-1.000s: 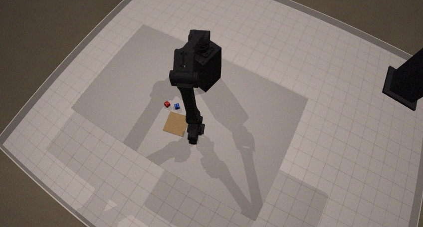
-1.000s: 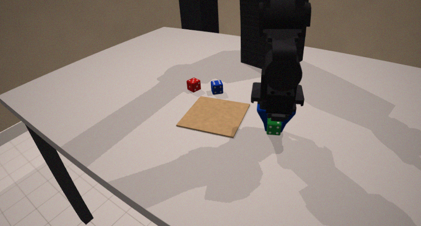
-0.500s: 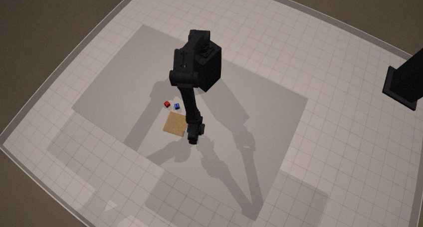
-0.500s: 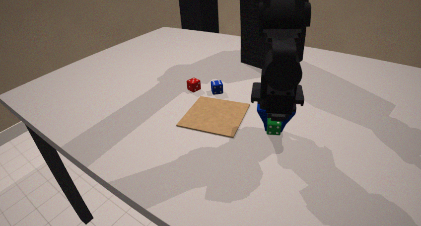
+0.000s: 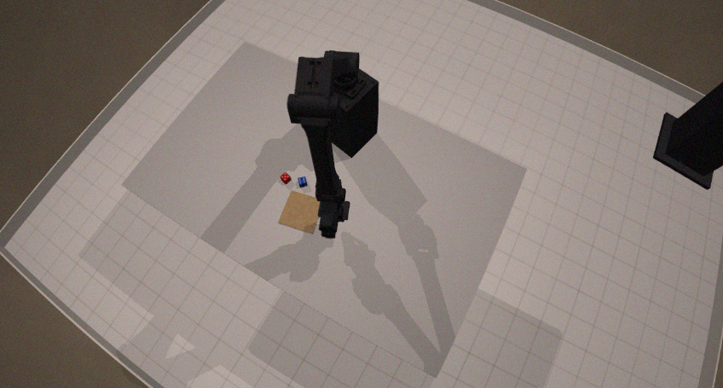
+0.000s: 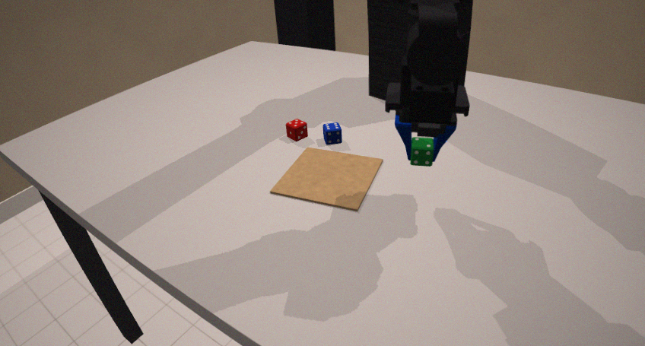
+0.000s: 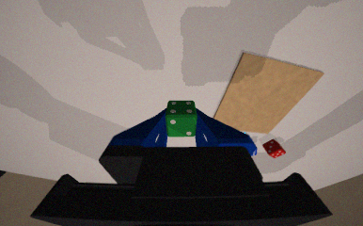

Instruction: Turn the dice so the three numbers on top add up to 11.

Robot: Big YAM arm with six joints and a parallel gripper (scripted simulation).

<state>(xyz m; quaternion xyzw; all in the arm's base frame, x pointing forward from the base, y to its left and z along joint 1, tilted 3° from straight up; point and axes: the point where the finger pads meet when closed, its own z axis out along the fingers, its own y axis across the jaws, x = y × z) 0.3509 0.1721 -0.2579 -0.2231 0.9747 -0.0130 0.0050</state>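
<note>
My gripper point(image 6: 422, 154) point(image 7: 181, 112) is shut on the green die point(image 6: 421, 151) point(image 7: 181, 119) and holds it above the table, just right of the tan mat point(image 5: 299, 211) point(image 6: 328, 175) point(image 7: 268, 91). The mat lies flat with nothing on it. The red die point(image 5: 286, 178) point(image 6: 296, 129) point(image 7: 274, 148) and the blue die point(image 5: 302, 181) point(image 6: 332, 132) stand side by side on the table just behind the mat's far edge. In the top view the arm hides the green die.
The arm's black base block point(image 5: 355, 115) stands behind the dice. A black post point(image 5: 692, 141) stands on the floor well beyond the table's right edge. The table's front edge point(image 6: 135, 261) runs diagonally at the lower left.
</note>
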